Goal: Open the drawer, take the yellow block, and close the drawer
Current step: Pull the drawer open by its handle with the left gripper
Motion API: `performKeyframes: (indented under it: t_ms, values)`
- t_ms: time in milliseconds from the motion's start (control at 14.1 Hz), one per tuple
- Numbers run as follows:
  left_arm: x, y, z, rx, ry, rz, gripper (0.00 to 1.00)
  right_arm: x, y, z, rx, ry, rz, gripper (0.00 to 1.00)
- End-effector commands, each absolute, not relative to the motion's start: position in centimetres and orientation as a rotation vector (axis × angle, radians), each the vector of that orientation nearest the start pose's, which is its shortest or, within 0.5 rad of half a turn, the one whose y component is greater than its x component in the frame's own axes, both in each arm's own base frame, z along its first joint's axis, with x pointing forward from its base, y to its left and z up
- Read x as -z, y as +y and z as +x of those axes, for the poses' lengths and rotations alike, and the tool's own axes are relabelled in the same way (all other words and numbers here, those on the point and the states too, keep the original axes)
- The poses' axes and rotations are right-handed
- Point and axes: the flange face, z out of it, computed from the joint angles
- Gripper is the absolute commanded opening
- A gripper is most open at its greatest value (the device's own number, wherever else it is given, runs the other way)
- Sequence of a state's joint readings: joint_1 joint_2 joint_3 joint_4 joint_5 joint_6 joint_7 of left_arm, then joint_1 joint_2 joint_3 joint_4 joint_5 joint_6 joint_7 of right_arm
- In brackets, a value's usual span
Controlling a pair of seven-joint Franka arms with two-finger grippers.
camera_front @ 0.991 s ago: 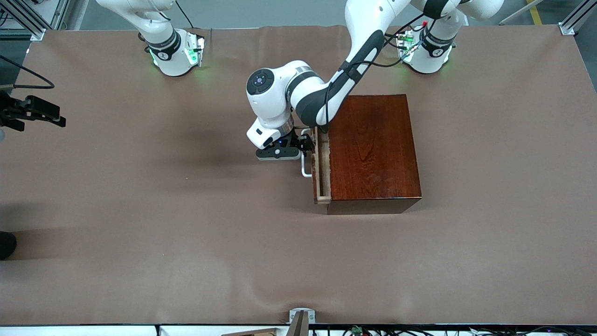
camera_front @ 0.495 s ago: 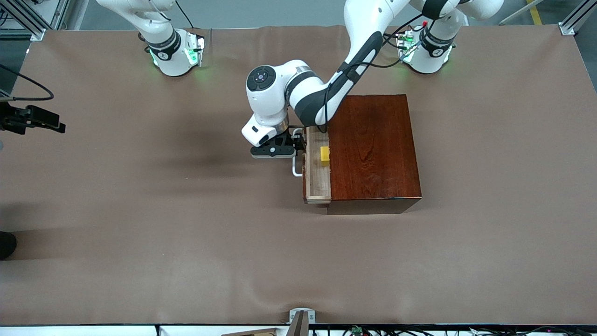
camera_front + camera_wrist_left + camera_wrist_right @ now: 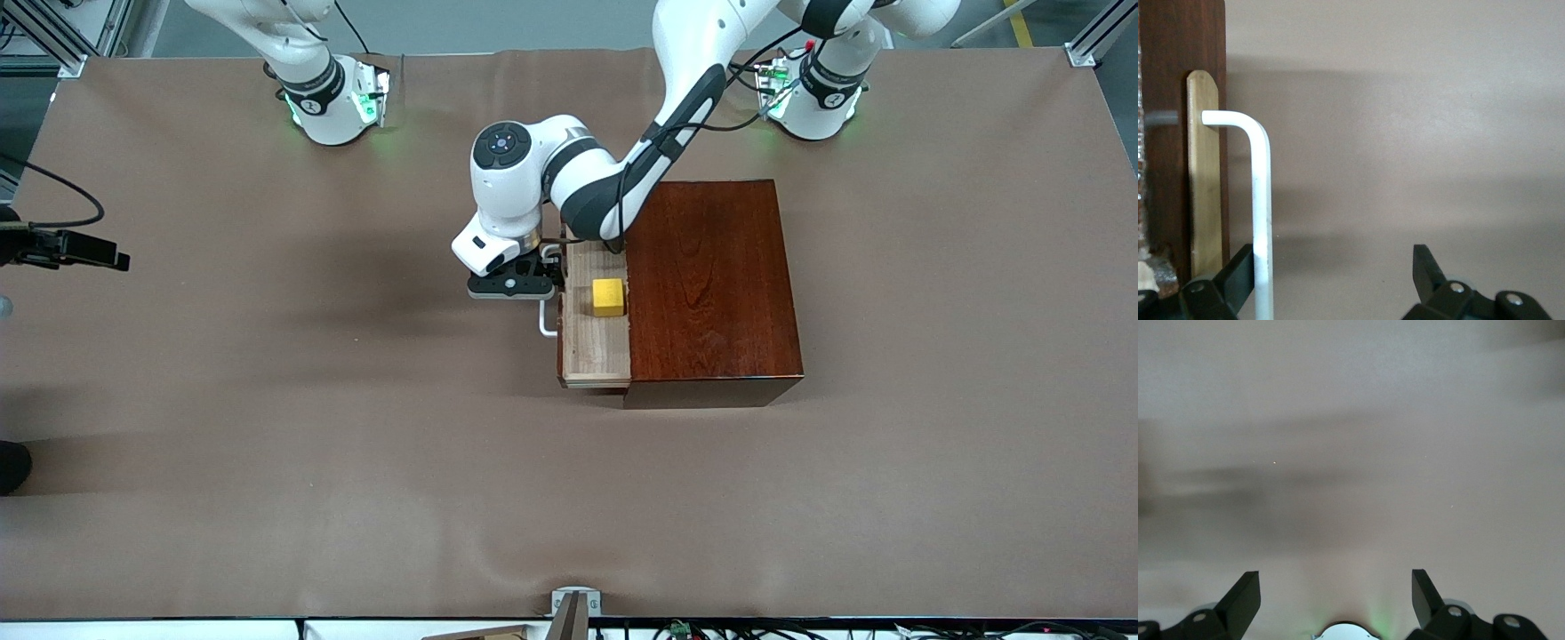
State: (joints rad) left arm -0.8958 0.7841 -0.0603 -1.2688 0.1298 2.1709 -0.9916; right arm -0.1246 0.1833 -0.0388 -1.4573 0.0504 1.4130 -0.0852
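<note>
Brown table (image 3: 267, 400); left gripper (image 3: 547, 280) fingers spread around handle (image 3: 544, 322); right gripper (image 3: 1335, 593) released.

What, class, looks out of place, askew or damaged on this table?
Nothing stands out. The drawer is part-open and straight in its box, the block sits square inside, the left gripper is open at the handle, and the right gripper hangs open over bare table.

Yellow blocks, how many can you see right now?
1. The yellow block sits in the open drawer, close against the wooden box. More could be hidden in the part of the drawer inside the box.
</note>
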Motion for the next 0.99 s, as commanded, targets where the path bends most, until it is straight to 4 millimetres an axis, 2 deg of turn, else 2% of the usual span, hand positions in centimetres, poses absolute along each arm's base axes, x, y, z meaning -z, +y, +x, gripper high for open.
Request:
performKeyframes:
  t_ms: [0, 425, 637, 920]
  values:
    - [-30.3, -63.4, 44.0, 0.195, -0.017, -3.298, 1.0, -55.4, -9.5, 58.6, -0.344, 0.214, -3.004, 1.0]
    - [-31.1, -64.1, 44.1, 0.17, -0.095, -3.401, 1.0, -53.7, -9.7, 59.2, -0.395, 0.463, -2.909, 1.0]
    - [-31.1, -64.5, 43.9, 0.167, -0.111, -3.439, 1.0, -53.7, -8.4, 59.3, -0.417, 0.607, -2.884, 1.0]
    - [-31.6, -65.3, 43.6, 0.197, -0.112, -3.49, 1.0, -53.8, -6.3, 59.6, -0.433, 0.703, -2.859, 1.0]
